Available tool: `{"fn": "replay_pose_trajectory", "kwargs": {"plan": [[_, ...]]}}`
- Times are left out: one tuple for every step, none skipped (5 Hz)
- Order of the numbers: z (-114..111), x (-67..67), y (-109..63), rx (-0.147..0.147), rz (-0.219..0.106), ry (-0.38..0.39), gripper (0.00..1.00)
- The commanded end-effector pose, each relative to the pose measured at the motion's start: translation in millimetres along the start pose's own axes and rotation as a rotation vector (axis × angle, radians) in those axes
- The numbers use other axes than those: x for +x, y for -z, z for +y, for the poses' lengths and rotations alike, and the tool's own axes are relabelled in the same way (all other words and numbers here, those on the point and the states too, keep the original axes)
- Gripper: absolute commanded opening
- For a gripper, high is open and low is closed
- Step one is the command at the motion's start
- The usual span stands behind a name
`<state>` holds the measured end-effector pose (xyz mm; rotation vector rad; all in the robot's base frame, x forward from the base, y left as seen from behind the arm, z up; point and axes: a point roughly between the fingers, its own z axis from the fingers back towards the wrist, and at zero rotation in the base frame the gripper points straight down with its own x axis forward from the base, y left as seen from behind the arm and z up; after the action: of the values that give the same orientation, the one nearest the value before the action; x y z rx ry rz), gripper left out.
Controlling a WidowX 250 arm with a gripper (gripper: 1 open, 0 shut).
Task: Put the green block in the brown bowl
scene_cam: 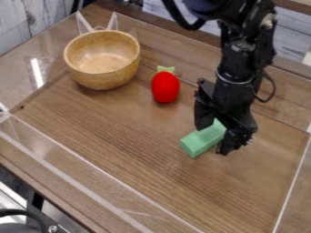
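The green block (201,143) lies on the wooden table at the right, a light-green bar angled toward the near left. My gripper (220,134) points straight down over its far end, open, with one finger on each side of the bar; whether the fingers touch it I cannot tell. The far end of the block is hidden behind the fingers. The brown bowl (102,59) stands at the far left with nothing in it, well away from the gripper.
A red strawberry-like toy (165,86) stands between the bowl and the gripper. A clear plastic wall (109,187) runs along the near edge and the sides of the table. The black arm (243,36) rises at the upper right.
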<state>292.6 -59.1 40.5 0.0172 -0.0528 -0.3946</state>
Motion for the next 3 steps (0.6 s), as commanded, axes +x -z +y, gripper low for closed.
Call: {"fn": "replay_pose_trajectory", "kwargs": {"plan": [[4, 13.3, -27.0, 0.011, -0.061, -0.065, 0.00], [-3, 22.5, -41.2, 0.011, -0.079, -0.113, 1.00], [1, 20.7, -34.2, -0.003, -0.087, -0.048, 1.00]]}}
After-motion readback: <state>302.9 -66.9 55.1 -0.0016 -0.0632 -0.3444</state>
